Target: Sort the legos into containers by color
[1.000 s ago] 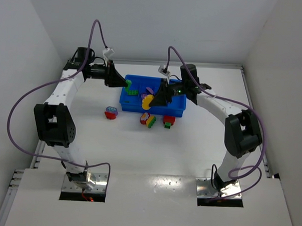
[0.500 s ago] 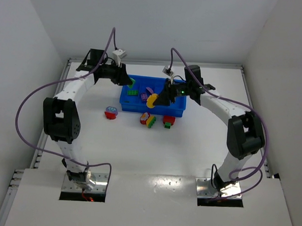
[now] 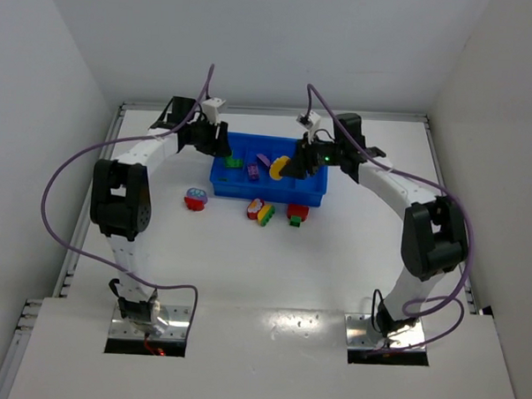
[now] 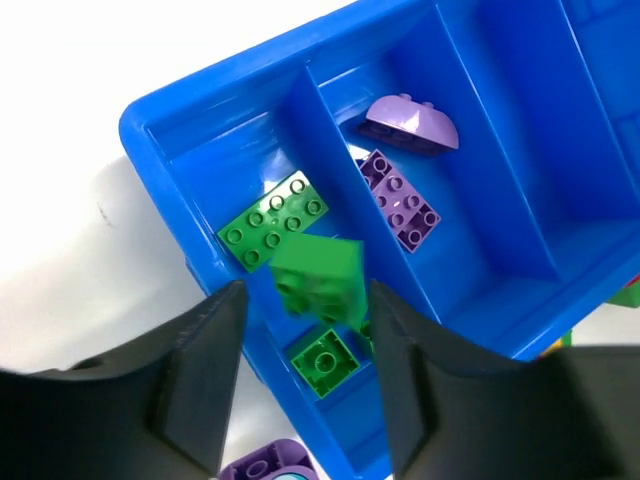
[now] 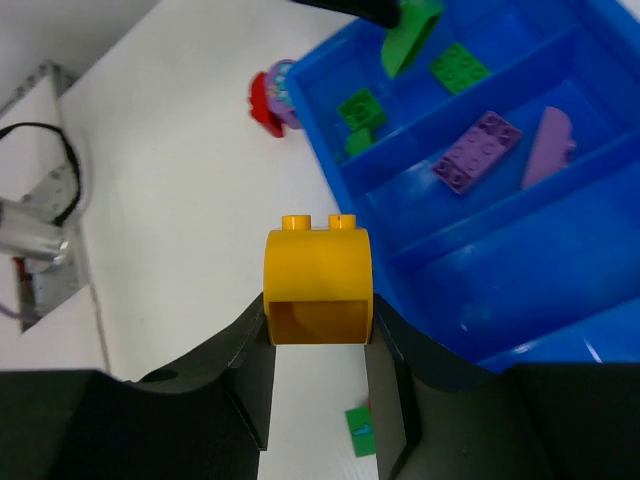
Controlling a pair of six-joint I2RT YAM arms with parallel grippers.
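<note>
Legos lie loose on your desk (image 3: 352,256), just in front of the blue tray (image 3: 240,194): a red-purple piece (image 3: 195,199), a red-yellow piece (image 3: 255,208), a green-yellow piece (image 3: 266,215) and a red-green piece (image 3: 296,213). Your right hand (image 5: 320,325) is clamped on a yellow lego (image 5: 318,260), raised beside the tray. The leftmost compartment holds green legos (image 4: 275,222), the next one purple legos (image 4: 400,200). Your left hand (image 4: 308,300) hangs over the leftmost compartment, fingers apart. A tilted green lego (image 4: 320,278) sits between them, with a gap on one side.
</note>
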